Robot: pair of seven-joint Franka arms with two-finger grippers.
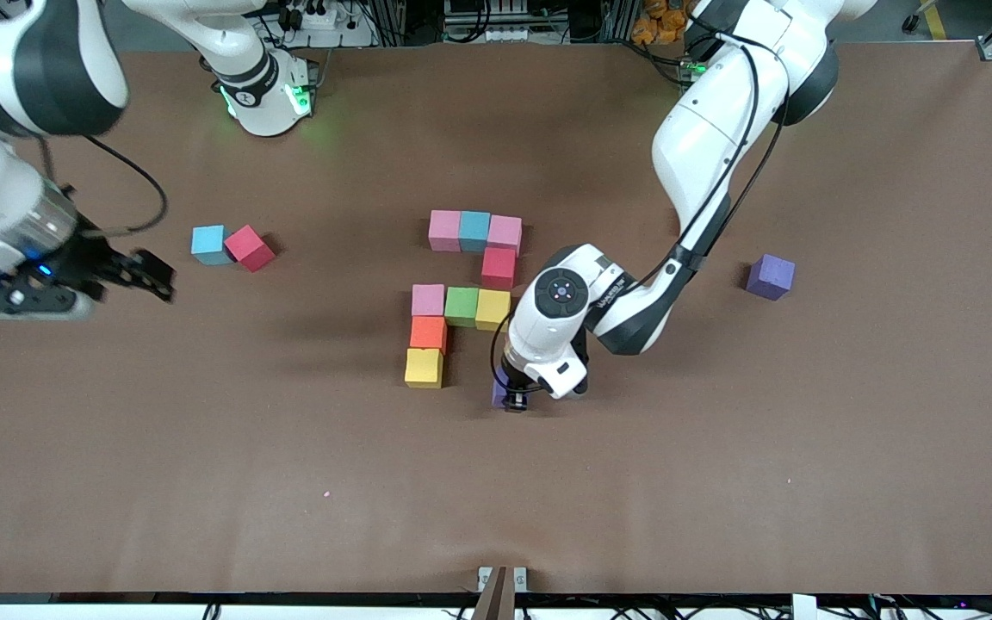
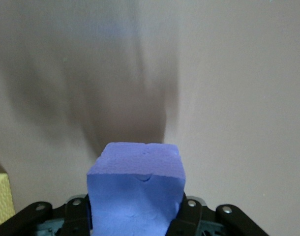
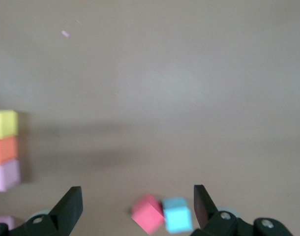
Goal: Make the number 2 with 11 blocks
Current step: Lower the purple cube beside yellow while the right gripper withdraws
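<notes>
The brown matte table [image 1: 720, 482] carries the unfinished number 2 [image 1: 461, 301] at its middle, nine small foam-like cubes so far, its long axis running from the robots' bases toward the front camera: a pink-blue-pink top row, a crimson cube under the end toward the left arm, a pink-green-yellow middle row, then orange and yellow cubes [image 1: 424, 368] descending at the right arm's end. The left gripper [image 1: 513, 398] is clamped on a purple foam cube [image 2: 136, 194] low over the table, just beside the yellow end cube. The right gripper [image 1: 139, 275], fingers apart and holding nothing, moves above the table near a loose light-blue cube [image 1: 208, 244] touching a crimson one [image 1: 249, 248], while a second purple cube [image 1: 770, 276] sits alone toward the left arm's end; small lettering on the left arm's wrist is unreadable.
</notes>
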